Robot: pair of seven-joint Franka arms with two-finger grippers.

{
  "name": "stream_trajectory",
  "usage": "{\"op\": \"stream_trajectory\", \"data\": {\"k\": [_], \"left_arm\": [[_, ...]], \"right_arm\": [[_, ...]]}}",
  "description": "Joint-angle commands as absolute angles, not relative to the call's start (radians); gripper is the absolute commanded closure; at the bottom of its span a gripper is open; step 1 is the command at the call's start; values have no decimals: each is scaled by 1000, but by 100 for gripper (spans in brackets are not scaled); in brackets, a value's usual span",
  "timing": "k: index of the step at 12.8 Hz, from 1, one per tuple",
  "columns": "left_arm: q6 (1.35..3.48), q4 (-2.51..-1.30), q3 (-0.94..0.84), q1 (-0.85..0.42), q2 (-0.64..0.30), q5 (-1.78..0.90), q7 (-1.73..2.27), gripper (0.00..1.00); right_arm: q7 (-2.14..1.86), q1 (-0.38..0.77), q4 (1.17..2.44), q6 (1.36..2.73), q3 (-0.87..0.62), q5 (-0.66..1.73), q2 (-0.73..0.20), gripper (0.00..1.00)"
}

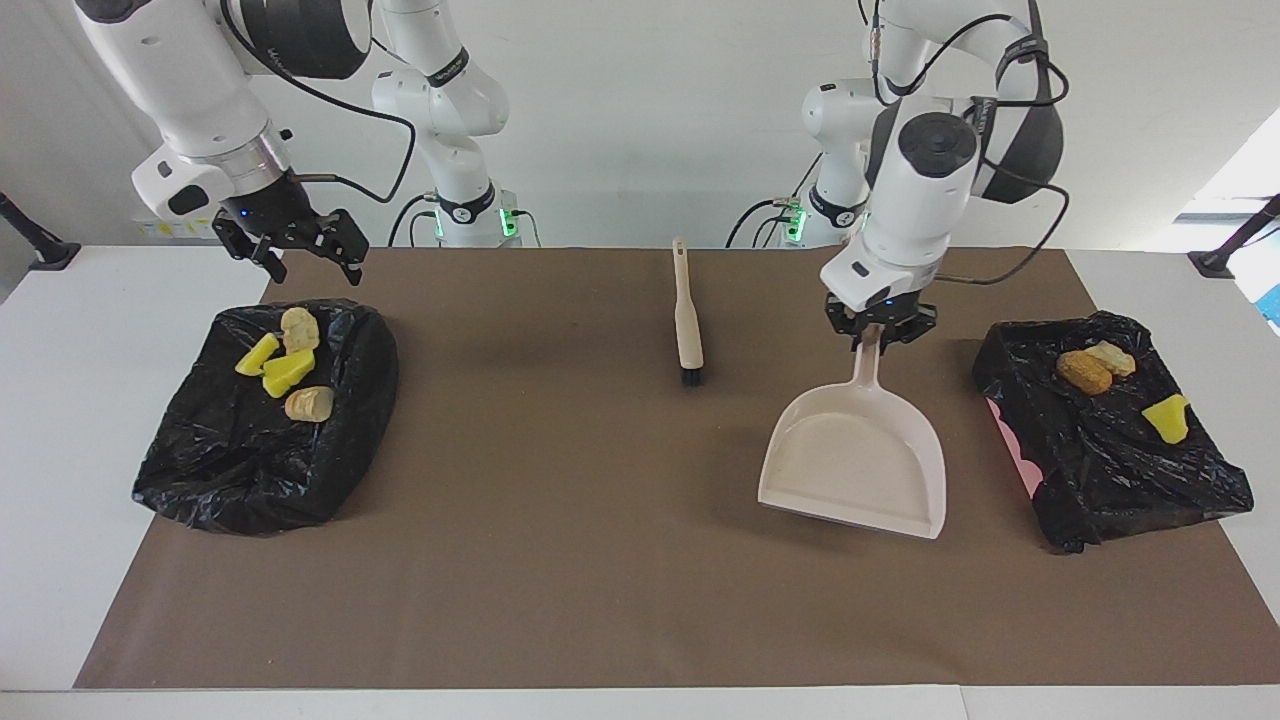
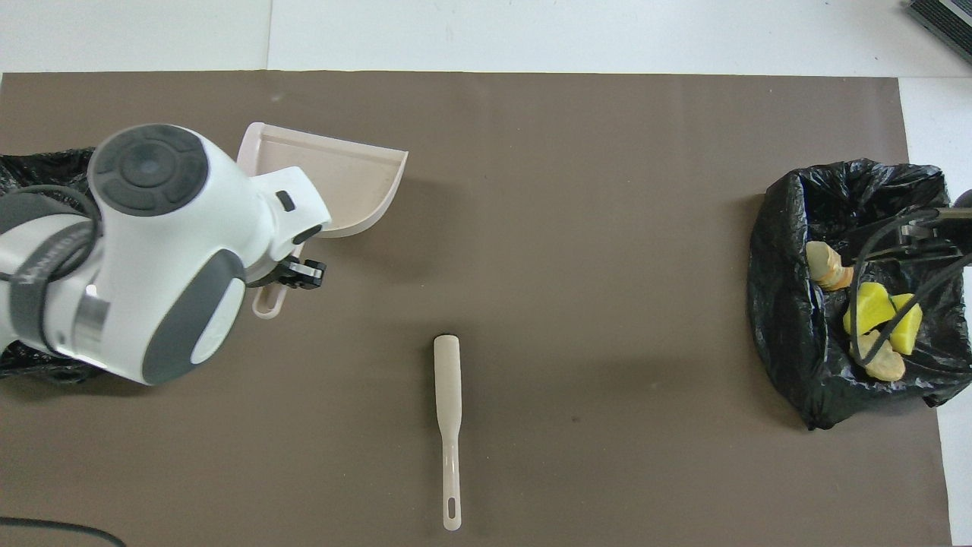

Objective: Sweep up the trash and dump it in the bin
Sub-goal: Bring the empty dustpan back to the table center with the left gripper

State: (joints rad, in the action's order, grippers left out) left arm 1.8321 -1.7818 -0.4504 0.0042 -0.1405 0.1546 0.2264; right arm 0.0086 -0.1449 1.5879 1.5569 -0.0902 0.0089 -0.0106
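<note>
Brown mat [image 1: 560, 560] over a white table [image 1: 60, 420], with two black-bagged bins at its ends. Trash [image 1: 288, 367] all binned, by the look of it: four yellow and beige lumps in the bin at the right arm's end [image 1: 230, 470], and an orange-brown nugget, a pale chunk and a yellow piece in the bin at the left arm's end [image 1: 1110, 460]. No lumps visible on the mat. Left gripper [image 1: 880, 338] clamped on the handle of an empty dustpan [image 1: 855, 460], its mouth pointing away from the robots, over the mat between that bin and the brush [image 1: 688, 320]. Cannot tell whether the pan's lip touches the mat or hangs just above it. Right gripper [image 1: 300, 245] waiting with jaws wide and empty, above its bin. Brush flat on the mat near the middle, bristles away from the robots, well apart from the pan. Likely step: setting the dustpan down, with dumping apparently done. Best to lower it level and slowly, with the lip and base meeting the mat together. Keep it clear of the bag's edge and the brush. Release only once the pan rests on its own, then lift straight up off the handle to avoid dragging it.
</note>
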Motion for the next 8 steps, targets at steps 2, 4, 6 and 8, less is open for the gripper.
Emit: {"op": "stream_trajectory", "data": {"k": [2, 4, 6, 8], "left_arm": [[1878, -1628, -521, -81, -351, 253, 539, 100], [1879, -1556, -534, -130, -422, 294, 630, 100], [1916, -1523, -534, -167, -462, 311, 664, 100], [1945, -1523, -534, -178, -471, 314, 666, 100]], "right_arm": [[17, -147, 1583, 1539, -92, 23, -8, 0], [17, -147, 1583, 1539, -92, 23, -8, 0], [17, -147, 1583, 1539, -92, 23, -8, 0], [17, -147, 1583, 1539, -92, 21, -8, 0]]}}
